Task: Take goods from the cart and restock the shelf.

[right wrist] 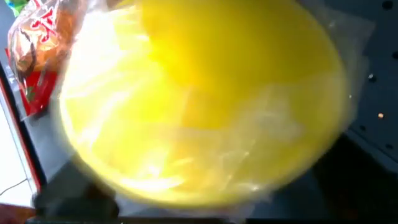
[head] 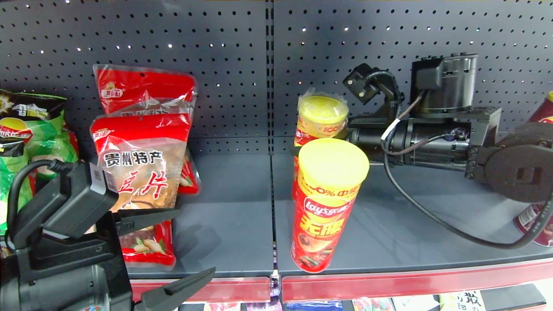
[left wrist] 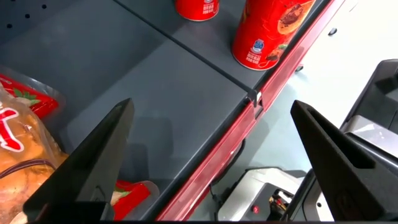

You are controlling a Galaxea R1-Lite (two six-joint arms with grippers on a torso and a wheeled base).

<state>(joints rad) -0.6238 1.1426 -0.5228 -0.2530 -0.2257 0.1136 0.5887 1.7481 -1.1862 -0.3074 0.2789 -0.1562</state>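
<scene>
- Way off left of the front can (head: pixel 330 203): green bags (head: pixel 30 129). Looks like two, hard to say.
- Your left gripper (head: pixel 194 242) hangs left of that can at the shelf (head: pixel 229 216) edge. Its jaws are spread wide with nothing in them, and two red snack bags (head: pixel 142 172) sit just behind.
- Two yellow-lidded cans, both upright, with the rear can (head: pixel 322 114) just behind the front can.
- Your right gripper (head: pixel 352 133) lies level, right up against the rear can from the right. Can't tell if it's clamped or let go. I'd say that arm's the farther one.
- One more can (head: pixel 535 224) far right, half hidden.
</scene>
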